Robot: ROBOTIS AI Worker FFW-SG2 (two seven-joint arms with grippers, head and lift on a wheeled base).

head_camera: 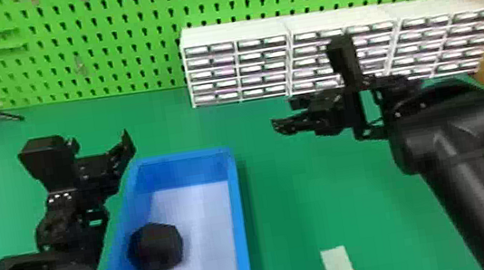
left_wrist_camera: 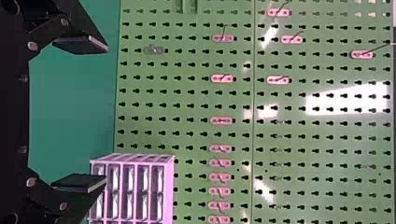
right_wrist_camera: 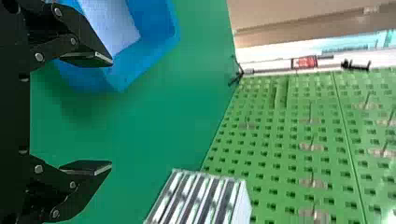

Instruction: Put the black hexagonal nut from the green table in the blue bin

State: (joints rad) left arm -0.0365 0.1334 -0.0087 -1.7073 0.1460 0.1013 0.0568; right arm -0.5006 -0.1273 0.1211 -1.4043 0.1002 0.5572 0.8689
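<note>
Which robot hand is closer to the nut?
The left gripper: it hovers by the blue bin holding the black hexagonal nut; the right gripper is off toward the white drawer cabinets.

black hexagonal nut [head_camera: 157, 246] inside the blue bin [head_camera: 238, 220], against its left side

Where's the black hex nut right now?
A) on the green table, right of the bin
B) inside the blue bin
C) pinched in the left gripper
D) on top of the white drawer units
B: the head view shows the nut within the walls of the blue bin, toward its left side, with no gripper touching it.
</note>
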